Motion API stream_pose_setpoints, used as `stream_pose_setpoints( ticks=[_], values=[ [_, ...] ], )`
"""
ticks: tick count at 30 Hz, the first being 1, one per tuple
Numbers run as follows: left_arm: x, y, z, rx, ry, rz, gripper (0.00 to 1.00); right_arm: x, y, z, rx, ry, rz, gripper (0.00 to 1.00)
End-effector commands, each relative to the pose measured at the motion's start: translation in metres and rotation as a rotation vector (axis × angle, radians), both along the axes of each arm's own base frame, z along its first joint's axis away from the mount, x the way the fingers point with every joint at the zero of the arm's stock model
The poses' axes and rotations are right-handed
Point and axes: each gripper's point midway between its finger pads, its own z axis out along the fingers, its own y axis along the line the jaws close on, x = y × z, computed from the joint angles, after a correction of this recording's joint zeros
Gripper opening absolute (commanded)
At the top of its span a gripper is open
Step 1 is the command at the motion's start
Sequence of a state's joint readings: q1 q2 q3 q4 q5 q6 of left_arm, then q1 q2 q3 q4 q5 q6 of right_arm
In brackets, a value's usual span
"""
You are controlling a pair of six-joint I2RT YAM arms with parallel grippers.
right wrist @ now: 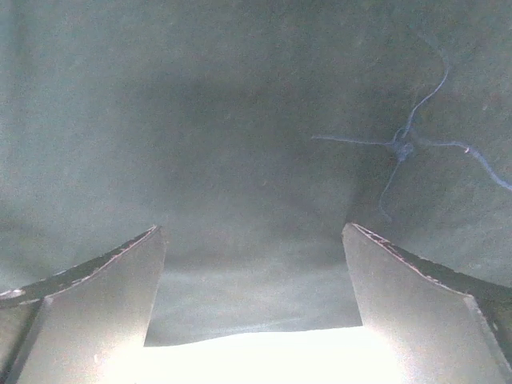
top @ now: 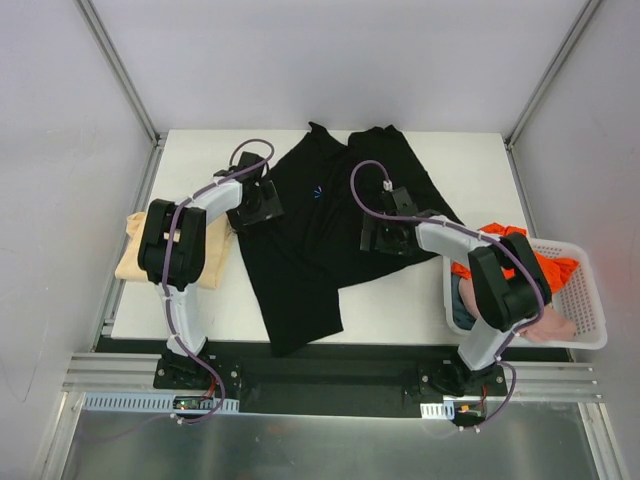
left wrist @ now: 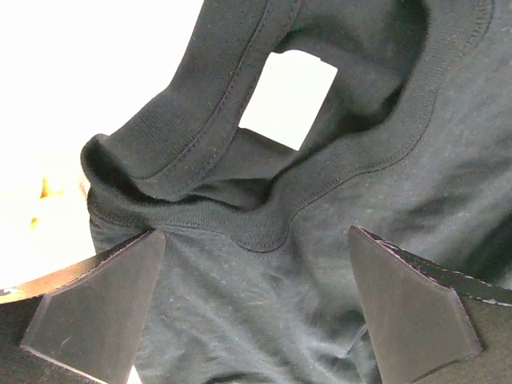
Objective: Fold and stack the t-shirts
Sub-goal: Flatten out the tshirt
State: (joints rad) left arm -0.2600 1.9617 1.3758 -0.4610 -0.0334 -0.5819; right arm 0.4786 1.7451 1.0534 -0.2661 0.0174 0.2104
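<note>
A large black t-shirt [top: 320,240] lies spread on the white table [top: 460,170], with a small blue mark [top: 318,194] on its chest. My left gripper [top: 258,205] hovers open over the shirt's left edge. In the left wrist view the ribbed collar [left wrist: 264,228] lies just ahead of the open left gripper [left wrist: 252,312]. My right gripper [top: 385,238] is open over the shirt's right part. The right wrist view shows black cloth [right wrist: 240,160] between the spread fingers of the right gripper [right wrist: 252,304], with a cloth edge close below. Nothing is held.
A folded pale tan t-shirt [top: 215,262] lies at the table's left edge, partly under my left arm. A white mesh basket [top: 588,318] at the right holds an orange t-shirt [top: 558,268] and a pink one [top: 555,326]. A loose blue thread [right wrist: 404,148] lies on the black cloth.
</note>
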Motion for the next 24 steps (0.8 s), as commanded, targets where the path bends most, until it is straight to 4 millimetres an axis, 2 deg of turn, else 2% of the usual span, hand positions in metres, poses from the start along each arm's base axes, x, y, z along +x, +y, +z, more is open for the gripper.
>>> stream_pose_setpoints(
  ticks=[1,2,3,8,10,12,13,16,20,23,24],
  values=[
    [0.002,0.012,0.003,0.055,0.025,-0.004,1.00,-0.054,0.016,-0.010,0.118,0.096,0.011,0.97],
    [0.002,0.013,0.003,0.055,0.026,-0.003,0.99,-0.061,0.018,-0.004,0.119,0.088,0.020,0.97],
    [0.001,0.014,0.004,0.059,0.027,-0.002,0.99,-0.074,0.016,-0.008,0.104,0.102,0.030,0.97],
    [-0.002,0.016,0.015,0.061,0.012,0.014,0.99,-0.126,0.043,0.000,0.079,0.128,0.089,0.97],
    [-0.005,0.016,0.018,0.053,0.011,0.020,0.99,-0.144,0.060,0.011,0.095,0.125,0.144,0.97],
    [-0.008,0.016,0.028,0.045,-0.006,0.022,0.99,-0.151,0.070,0.024,0.119,0.102,0.170,0.97],
    [-0.010,0.015,0.032,0.036,-0.011,0.019,0.99,-0.151,0.078,0.041,0.146,0.064,0.191,0.97],
    [-0.014,0.013,0.051,0.010,-0.051,0.022,0.99,-0.138,0.065,0.067,0.105,-0.040,0.184,0.97],
    [-0.017,0.003,0.087,-0.017,-0.142,-0.007,0.99,-0.107,0.033,0.100,-0.012,-0.172,0.117,0.97],
    [-0.015,-0.015,0.101,-0.009,-0.189,-0.075,0.99,-0.084,0.011,0.108,-0.011,-0.198,0.036,0.97],
    [-0.009,-0.022,0.110,-0.012,-0.213,-0.098,0.99,-0.079,0.006,0.108,-0.008,-0.191,0.013,0.97]
  ],
)
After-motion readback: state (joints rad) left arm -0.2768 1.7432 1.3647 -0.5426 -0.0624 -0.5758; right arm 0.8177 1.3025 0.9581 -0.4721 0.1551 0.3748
